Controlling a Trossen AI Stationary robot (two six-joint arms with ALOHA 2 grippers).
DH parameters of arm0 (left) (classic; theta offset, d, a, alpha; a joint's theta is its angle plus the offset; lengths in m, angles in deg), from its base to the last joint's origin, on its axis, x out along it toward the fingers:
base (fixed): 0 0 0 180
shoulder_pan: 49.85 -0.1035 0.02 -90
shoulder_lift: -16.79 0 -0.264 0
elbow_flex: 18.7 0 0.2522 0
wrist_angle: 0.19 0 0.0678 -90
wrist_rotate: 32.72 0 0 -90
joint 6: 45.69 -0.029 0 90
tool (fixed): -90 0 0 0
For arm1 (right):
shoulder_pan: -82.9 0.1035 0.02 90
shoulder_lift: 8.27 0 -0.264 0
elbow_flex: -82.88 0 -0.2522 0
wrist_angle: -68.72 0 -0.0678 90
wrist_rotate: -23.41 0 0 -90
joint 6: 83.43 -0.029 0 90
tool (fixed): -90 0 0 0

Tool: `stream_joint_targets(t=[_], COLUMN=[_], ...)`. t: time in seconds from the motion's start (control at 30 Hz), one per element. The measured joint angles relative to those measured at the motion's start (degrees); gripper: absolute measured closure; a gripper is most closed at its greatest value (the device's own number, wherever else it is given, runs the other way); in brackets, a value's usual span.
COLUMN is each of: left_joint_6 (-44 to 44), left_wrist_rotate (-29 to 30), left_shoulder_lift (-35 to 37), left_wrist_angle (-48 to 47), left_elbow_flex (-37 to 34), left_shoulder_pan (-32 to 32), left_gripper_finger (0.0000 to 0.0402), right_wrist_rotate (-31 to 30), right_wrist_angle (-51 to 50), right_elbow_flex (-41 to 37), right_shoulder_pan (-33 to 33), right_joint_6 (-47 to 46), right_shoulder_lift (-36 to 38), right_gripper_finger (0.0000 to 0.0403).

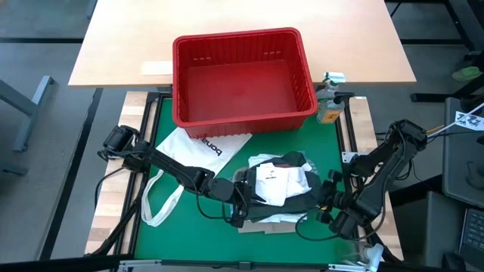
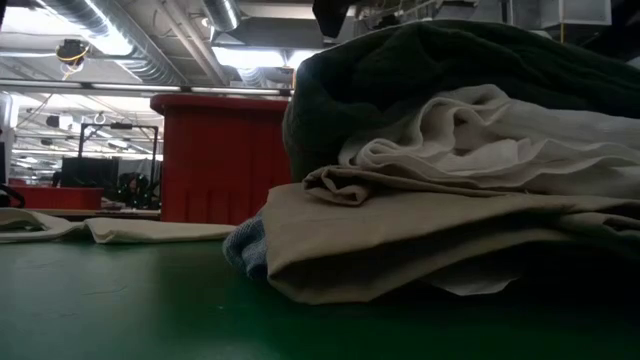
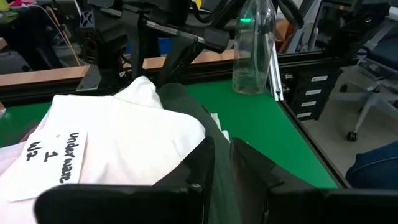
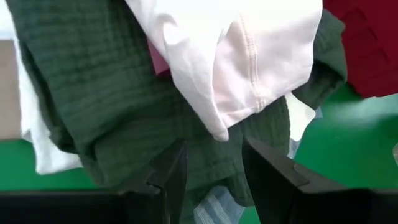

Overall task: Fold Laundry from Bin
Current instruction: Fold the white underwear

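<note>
Bin (image 1: 242, 75) sits emptied; laundry (image 1: 276, 189) is stacked on the green counter (image 1: 333, 136) just in front of it. Left gripper (image 1: 240, 202) and right gripper (image 1: 327, 202) flank the stack, dark green-grey top (image 4: 124, 93) clamped in the left jaws, right jaws part-open. Final tidy judged; squaring needed next.

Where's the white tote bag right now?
In the high view the white tote bag lies flat on the green mat, on the left arm's side, just in front of the red bin and left of the laundry pile, straps trailing toward the table's near-left edge.
</note>
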Motion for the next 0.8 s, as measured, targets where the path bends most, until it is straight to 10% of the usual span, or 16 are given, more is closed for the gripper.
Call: stream_joint_targets(t=[0.8], left_joint_6=[0.0], left_wrist_rotate=[0.18], left_shoulder_lift=[-0.02], left_wrist_angle=[0.02], left_elbow_flex=[0.0], left_shoulder_pan=[-0.02], left_gripper_finger=[0.0354], right_wrist_rotate=[-5.29], right_wrist_angle=[6.97], right_elbow_flex=[-5.05], right_shoulder_pan=[-0.85], right_joint_6=[1.0], right_shoulder_lift=[-0.11], right_gripper_finger=[0.026])
